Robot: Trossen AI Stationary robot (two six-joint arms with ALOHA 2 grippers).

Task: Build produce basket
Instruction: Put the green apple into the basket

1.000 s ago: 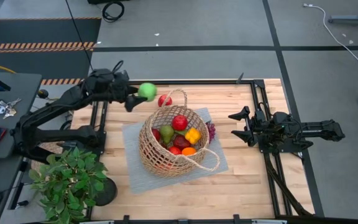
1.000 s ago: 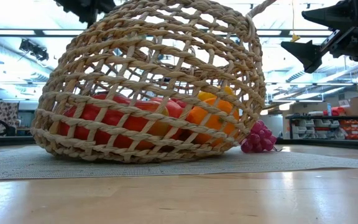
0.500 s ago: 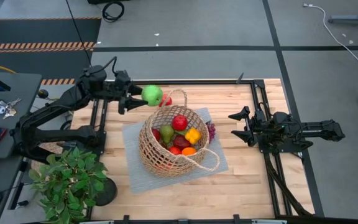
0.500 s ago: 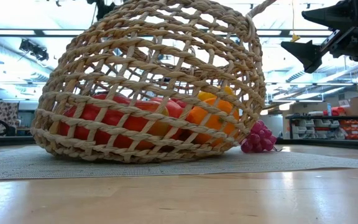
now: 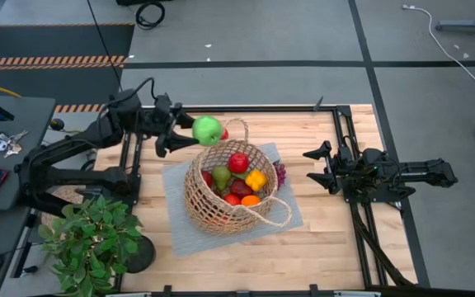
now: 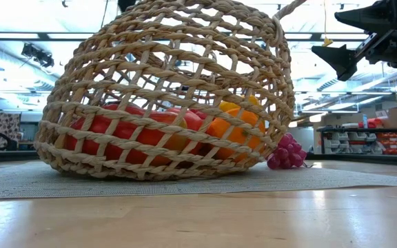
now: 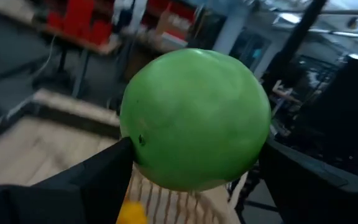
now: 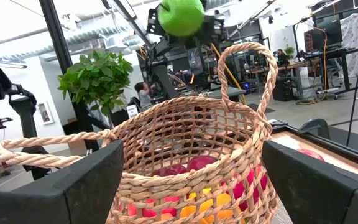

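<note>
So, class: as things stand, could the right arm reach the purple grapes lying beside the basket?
Probably yes. The grapes lie on the mat on the side of the basket facing the right gripper, which hangs open with only bare table between. The left gripper holds a green apple over the far rim.

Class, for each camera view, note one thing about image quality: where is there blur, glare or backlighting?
Left wrist view: the green apple is fairly sharp and the room behind is blurred. Low view: bright ceiling lights backlight the basket, and the near table is out of focus. Right wrist view: the background is washed out. High view: even lighting, sharp.
</note>
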